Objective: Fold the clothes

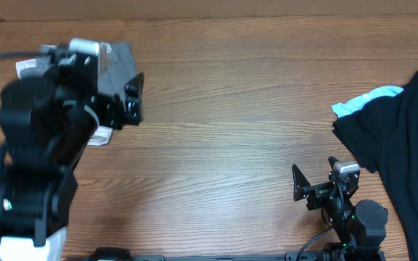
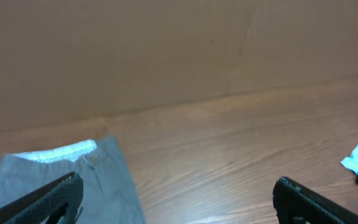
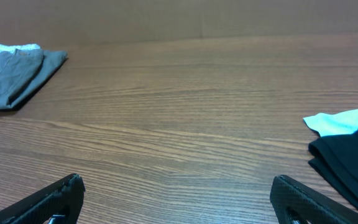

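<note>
Shorts [image 1: 120, 59], grey, lie in compact bundle at far left of table [image 1: 216, 130], partly under left gripper [image 2: 178, 206]; apparently folded. Left gripper: jaws wide, holding nothing. Right gripper [image 3: 178, 200]: jaws wide, empty, near front edge. Black garment [image 1: 412, 145] heaped over light-blue garment [image 1: 365, 101] at right. Judged: this pile not yet folded.

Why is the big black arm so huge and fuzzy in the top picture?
Overhead: the left arm sits close to the camera, so it looks big and soft, hiding part of the grey shorts. Left wrist: whole picture a bit blurry. Right wrist: table grain sharp, even light.
</note>
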You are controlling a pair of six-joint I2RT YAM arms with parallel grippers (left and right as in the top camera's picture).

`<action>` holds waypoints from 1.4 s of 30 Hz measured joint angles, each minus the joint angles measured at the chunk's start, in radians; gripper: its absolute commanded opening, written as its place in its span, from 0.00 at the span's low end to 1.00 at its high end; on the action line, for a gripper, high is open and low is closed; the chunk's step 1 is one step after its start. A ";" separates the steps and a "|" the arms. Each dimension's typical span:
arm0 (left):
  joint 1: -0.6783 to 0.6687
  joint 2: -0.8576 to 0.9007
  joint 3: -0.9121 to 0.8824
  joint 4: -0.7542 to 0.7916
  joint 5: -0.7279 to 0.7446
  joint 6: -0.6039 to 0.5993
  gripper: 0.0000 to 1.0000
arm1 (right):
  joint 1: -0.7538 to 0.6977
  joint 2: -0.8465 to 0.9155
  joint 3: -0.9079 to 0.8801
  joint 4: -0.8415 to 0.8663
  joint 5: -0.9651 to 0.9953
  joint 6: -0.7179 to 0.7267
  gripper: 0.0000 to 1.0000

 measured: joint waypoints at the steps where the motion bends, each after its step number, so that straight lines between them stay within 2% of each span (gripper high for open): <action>1: 0.011 -0.036 -0.051 0.027 0.008 0.003 1.00 | 0.000 0.000 0.000 0.000 0.000 0.000 1.00; 8: 0.032 -0.322 -0.400 0.200 0.032 0.030 1.00 | 0.000 0.000 0.000 0.000 0.000 -0.001 1.00; 17: 0.033 -0.660 -0.752 0.280 0.029 0.033 1.00 | 0.000 0.000 0.000 0.000 0.000 0.000 1.00; 24: 0.046 -0.855 -0.991 0.383 0.030 0.033 1.00 | 0.000 0.000 0.000 0.001 0.000 0.000 1.00; 31: 0.046 -0.980 -1.157 0.392 0.031 0.033 1.00 | 0.000 0.000 0.000 0.001 0.000 0.000 1.00; 42: 0.046 -0.994 -1.286 0.423 0.042 0.033 1.00 | 0.000 0.000 0.000 0.001 0.000 0.000 1.00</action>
